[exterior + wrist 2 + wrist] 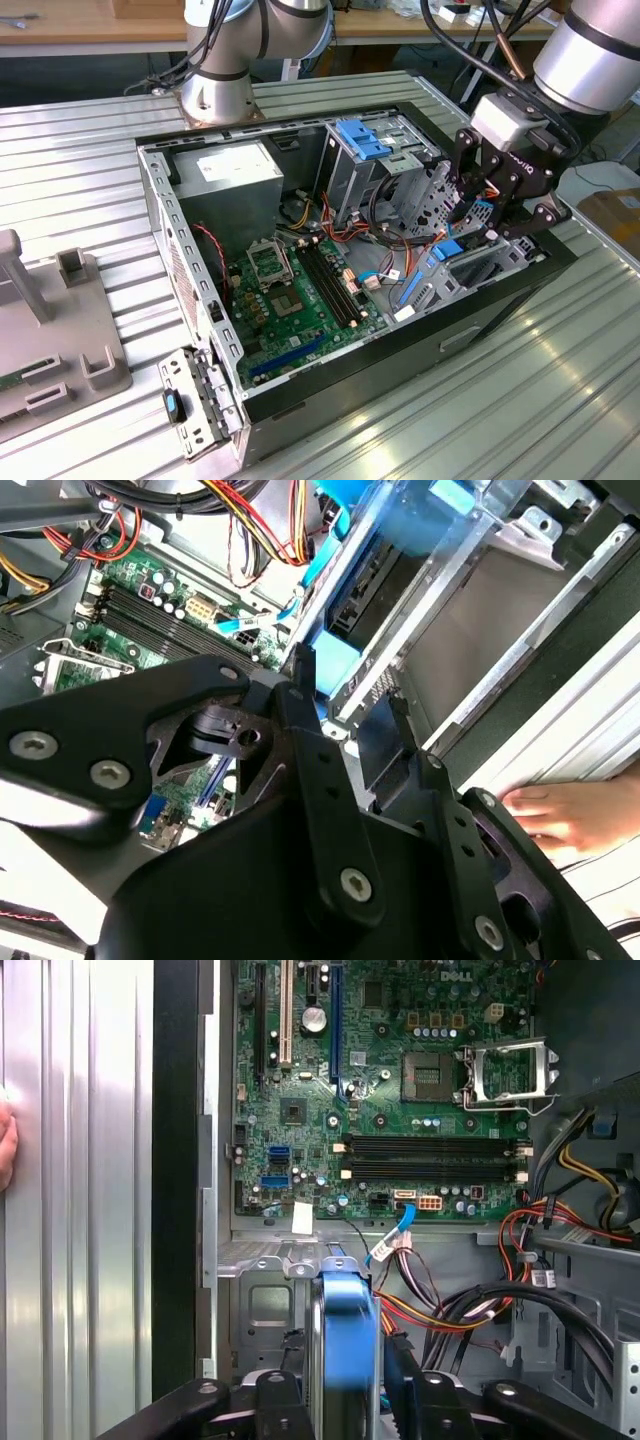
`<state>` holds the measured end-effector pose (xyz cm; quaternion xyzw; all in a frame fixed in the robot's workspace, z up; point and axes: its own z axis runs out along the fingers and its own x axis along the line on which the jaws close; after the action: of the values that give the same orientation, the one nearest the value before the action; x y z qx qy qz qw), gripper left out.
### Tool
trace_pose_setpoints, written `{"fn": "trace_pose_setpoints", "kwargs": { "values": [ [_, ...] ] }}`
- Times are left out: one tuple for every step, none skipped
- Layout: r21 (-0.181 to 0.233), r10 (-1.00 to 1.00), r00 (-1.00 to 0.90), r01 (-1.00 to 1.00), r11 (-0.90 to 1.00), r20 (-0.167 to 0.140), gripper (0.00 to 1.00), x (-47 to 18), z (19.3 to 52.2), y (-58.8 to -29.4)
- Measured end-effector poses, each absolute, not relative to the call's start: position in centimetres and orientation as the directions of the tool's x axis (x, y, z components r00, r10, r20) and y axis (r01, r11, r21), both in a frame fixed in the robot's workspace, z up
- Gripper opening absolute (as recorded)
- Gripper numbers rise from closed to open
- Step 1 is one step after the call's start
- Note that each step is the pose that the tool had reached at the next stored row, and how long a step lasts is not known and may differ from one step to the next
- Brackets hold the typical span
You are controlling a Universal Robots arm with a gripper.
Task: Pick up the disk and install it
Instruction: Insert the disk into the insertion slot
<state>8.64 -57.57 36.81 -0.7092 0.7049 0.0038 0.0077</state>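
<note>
Disk (pixel 345 1345) setting: ribbed metal table (pixel 500 400), with an open computer case (pixel 160 210) lying flat on it (a person's hand (pixel 560 815) rests on the table just beside the case).
Motherboard (pixel 400 1110): green, on the case floor, socket and memory slots bare.
Power supply (pixel 235 175): grey box with a white label, in a case corner toward the exterior view's left.
Drive bay (pixel 480 630): silver sheet metal, at the case corner on the exterior view's right.
Gripper (pixel 355 1395): black fingers part open, an empty gap between them, nothing held.
Disk position: not between the gripper fingers; judged not seated yet.
Handling: rigid, dense for its size, smooth metal faces, shock-sensitive; likely best held across the flat faces or rails, clear of the connector end.
Writing: white print on the motherboard and on the power supply label (not transcribed); no disk label can be read.
</note>
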Motion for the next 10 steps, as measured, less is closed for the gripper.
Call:
{"fn": "trace_pose_setpoints", "kwargs": {
  "values": [
    [-0.006,-1.0,0.006,-1.0,-0.006,-0.016,0.44,8.64,36.81,-57.57],
    [-0.006,-1.0,0.006,-1.0,-0.006,-0.016,0.44,8.64,36.81,-57.57],
    [-0.006,-1.0,0.006,-1.0,-0.006,-0.016,0.44,8.64,36.81,-57.57],
    [-0.006,-1.0,0.006,-1.0,-0.006,-0.016,0.44,8.64,36.8,-57.57],
    [-0.006,-1.0,0.006,-1.0,-0.006,-0.016,0.44,8.64,36.81,-57.57],
    [-0.006,-1.0,0.006,-1.0,-0.006,-0.016,0.44,8.64,36.8,-57.57],
    [-0.006,-1.0,0.006,-1.0,-0.006,-0.016,0.44,8.64,36.78,-57.57],
    [-0.006,-1.0,0.006,-1.0,-0.006,-0.016,0.44,8.63,36.78,-57.57],
    [-0.006,-1.0,0.006,-1.0,-0.006,-0.016,0.44,8.64,36.78,-57.57],
    [-0.006,-1.0,0.006,-1.0,-0.006,-0.016,0.44,8.64,36.78,-57.57]
  ]
}}
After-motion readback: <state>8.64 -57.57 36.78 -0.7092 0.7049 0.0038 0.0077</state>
